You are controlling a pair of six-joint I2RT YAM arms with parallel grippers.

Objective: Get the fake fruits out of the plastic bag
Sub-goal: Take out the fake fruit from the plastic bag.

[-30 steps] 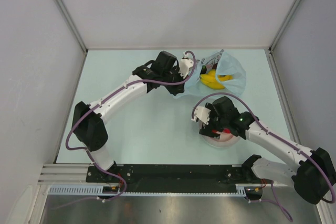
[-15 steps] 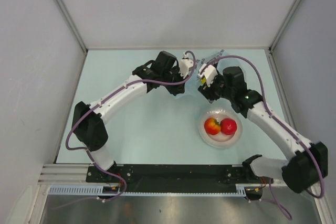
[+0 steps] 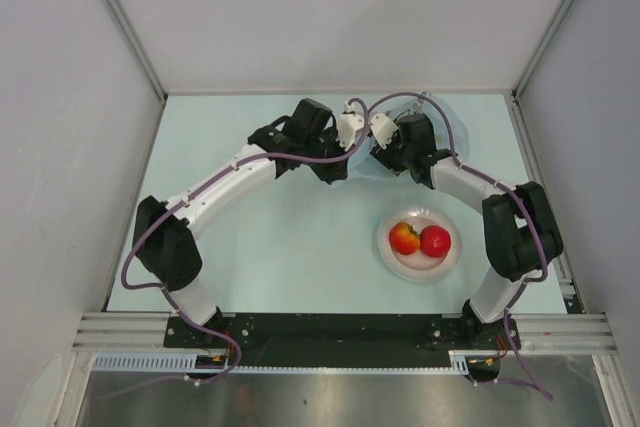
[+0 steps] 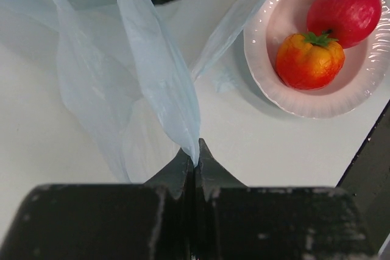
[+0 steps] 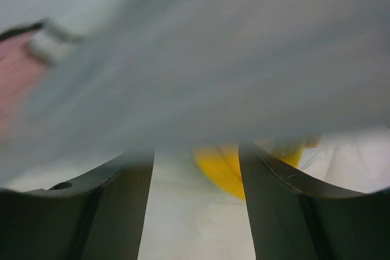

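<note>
My left hand (image 4: 195, 148) is pressed together on a thin fold of the one translucent light-blue plastic bag (image 4: 152, 71). The two fingers meet with only the film between them. From that pinch the film rises in a loose sheet and spreads away from me over the pale surface (image 3: 280, 237). The bag lies by the far edge of the surface, to the right of its middle, and in the overhead view my two arms cover most of it.

My right hand (image 5: 195, 153) is at the bag too, close beside my left. Its two dark fingers (image 5: 116, 211) stand apart with a clear gap between them. Past the tips I see one glossy yellow fruit (image 5: 222, 165) inside the bag, lying nearer the right-hand finger. I cannot tell whether either finger touches it. A blurred layer of film hangs across the upper part of that view.

One round white ribbed plate (image 3: 448, 259) sits on the surface nearer to my bases, on the right side and apart from the bag. It holds two pieces that touch each other. One is an orange-red round fruit (image 4: 309, 61) with a small green stem cap. The other is a plain smooth red fruit (image 4: 344, 5).

That makes three fruits in sight: two on the plate and one in the bag.
</note>
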